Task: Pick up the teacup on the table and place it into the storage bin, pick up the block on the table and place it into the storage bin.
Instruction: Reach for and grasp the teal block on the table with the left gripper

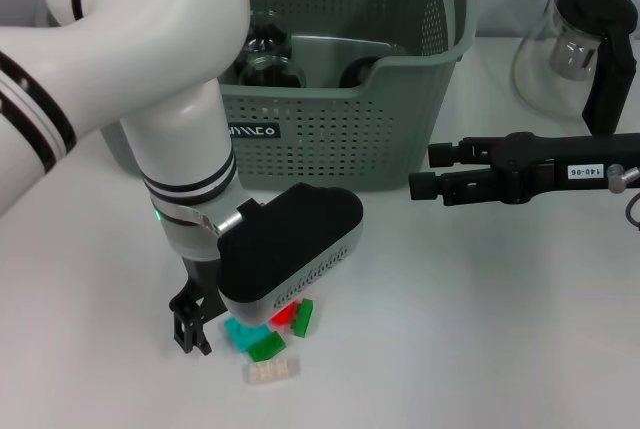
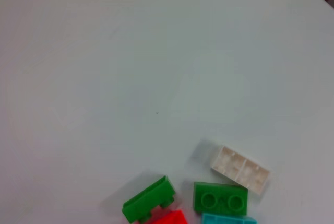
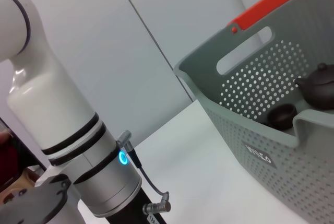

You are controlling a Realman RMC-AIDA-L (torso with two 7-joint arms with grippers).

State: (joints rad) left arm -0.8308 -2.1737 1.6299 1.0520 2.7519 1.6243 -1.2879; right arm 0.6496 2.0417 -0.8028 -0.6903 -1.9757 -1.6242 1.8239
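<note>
Several small blocks lie in a loose cluster on the white table: a red block (image 1: 285, 315), two green blocks (image 1: 303, 317), a cyan block (image 1: 243, 333) and a pale block (image 1: 273, 371). The left wrist view shows the pale block (image 2: 241, 168) and two green blocks (image 2: 220, 198). My left gripper (image 1: 190, 329) is low over the table, just left of the cluster. Behind stands the grey-green storage bin (image 1: 340, 139), with a small dark teacup (image 3: 282, 115) inside it. My right gripper (image 1: 432, 171) hovers open and empty to the bin's right.
A dark teapot (image 3: 318, 85) sits in the bin beside the cup. A glass pot with a black handle (image 1: 585, 49) stands at the back right. My left arm's black wrist housing (image 1: 290, 244) hangs over the blocks.
</note>
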